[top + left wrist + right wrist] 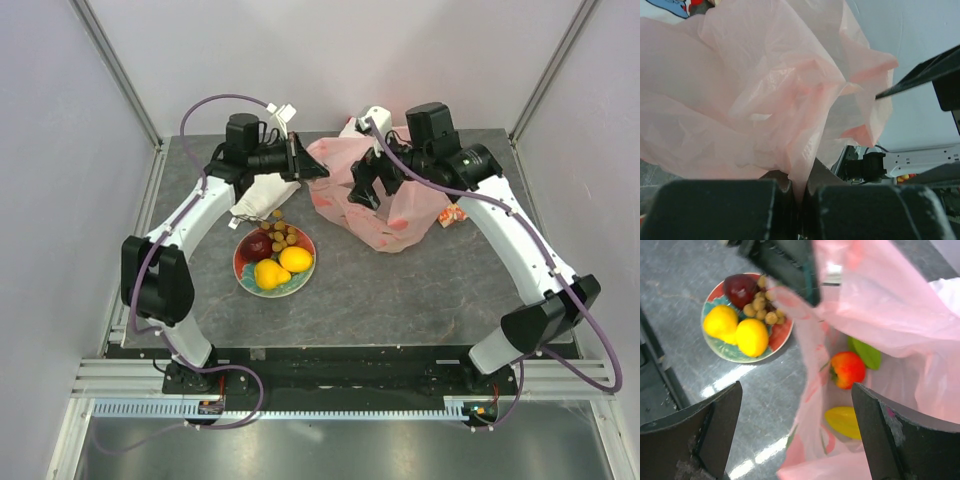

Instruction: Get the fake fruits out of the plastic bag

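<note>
From above: the bag (395, 215) lies mid-bench (420, 290), toward the far edge. My left fingers (303, 165) pinch its rim, and my right fingers (372, 190) hang over the mouth — the nearer arm.
Left wrist: only pink film clamped.
Right wrist: fingers spread wide. The apple (847, 369) lies inside, toward my right finger — the yellow piece (842, 421) lies crosswise.

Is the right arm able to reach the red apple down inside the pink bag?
Probably yes. The left gripper pinches the plastic bag by its edge and holds its mouth open, and the open right gripper hangs right above that opening. The red apple lies uncovered inside, with nothing seen in between.
</note>
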Controlling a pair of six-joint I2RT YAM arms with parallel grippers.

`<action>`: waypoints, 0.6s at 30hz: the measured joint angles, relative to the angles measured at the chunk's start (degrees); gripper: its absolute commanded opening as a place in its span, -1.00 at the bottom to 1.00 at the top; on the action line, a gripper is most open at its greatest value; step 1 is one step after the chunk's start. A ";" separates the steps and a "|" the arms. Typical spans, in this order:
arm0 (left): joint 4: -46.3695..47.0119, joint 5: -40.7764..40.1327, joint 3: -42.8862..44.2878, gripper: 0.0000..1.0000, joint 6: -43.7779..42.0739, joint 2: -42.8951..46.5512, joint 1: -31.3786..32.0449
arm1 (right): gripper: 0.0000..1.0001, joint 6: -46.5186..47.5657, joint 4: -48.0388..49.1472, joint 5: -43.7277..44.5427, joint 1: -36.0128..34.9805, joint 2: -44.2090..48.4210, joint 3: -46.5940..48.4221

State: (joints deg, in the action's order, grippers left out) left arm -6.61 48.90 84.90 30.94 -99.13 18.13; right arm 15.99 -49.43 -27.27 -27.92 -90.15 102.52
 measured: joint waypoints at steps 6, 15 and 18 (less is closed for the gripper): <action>-3.02 -0.59 -4.81 -0.97 -1.99 3.91 0.37 | 0.66 -4.50 6.23 3.58 1.14 -0.90 -8.20; -4.90 -1.09 -13.18 -0.96 -4.00 9.86 0.37 | 0.46 -3.91 7.37 10.86 2.99 -2.89 -20.50; -7.43 -1.75 -15.67 -0.97 -5.77 11.72 0.39 | 0.53 -1.95 5.14 11.74 2.29 1.05 -26.43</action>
State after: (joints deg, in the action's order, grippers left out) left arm -14.04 47.16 69.23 25.17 -87.42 18.52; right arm 14.04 -44.29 -15.53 -25.63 -89.10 76.09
